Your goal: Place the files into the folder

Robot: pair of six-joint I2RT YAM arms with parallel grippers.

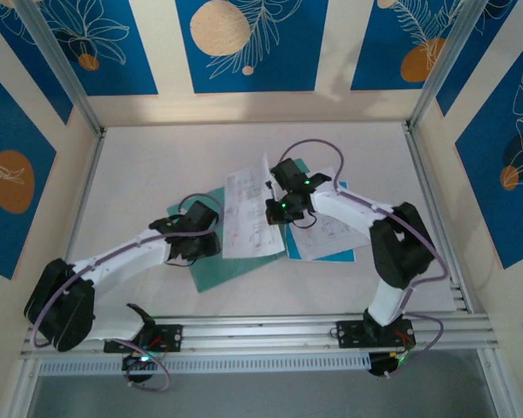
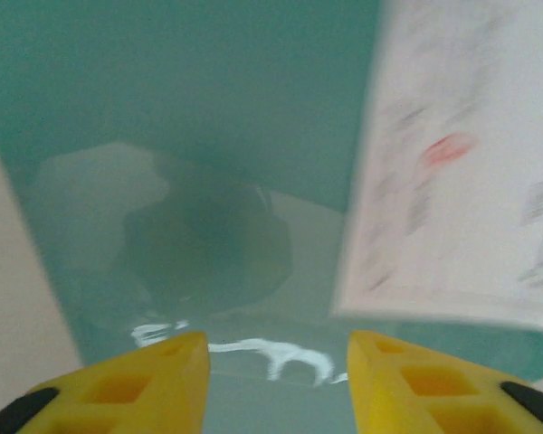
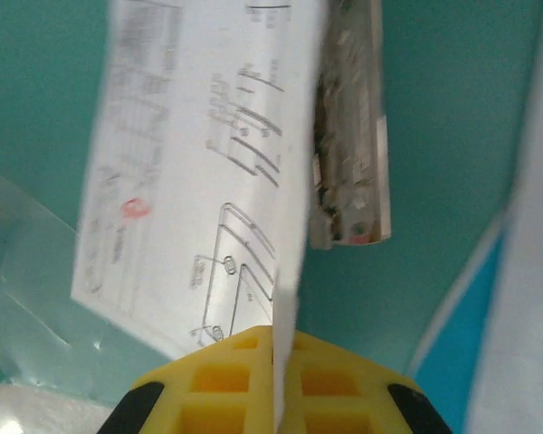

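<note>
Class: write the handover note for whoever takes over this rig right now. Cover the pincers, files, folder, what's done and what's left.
Left pincer: open, empty, over the teal folder.
Right pincer: shut on the edge of one printed sheet, held above the folder.
Other sheets: lying flat under the right arm.
Done: one sheet gripped.
Left: lay it in the folder, then fetch the others.

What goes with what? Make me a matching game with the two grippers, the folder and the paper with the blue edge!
Things:
1 left gripper
2 right gripper
3 folder
4 blue-edged sheet

States:
A teal, lying flat
B pinching a printed sheet
C white, under the right arm
D open, above the folder

Pairs: 1-D, 2-B, 3-A, 4-C.
</note>
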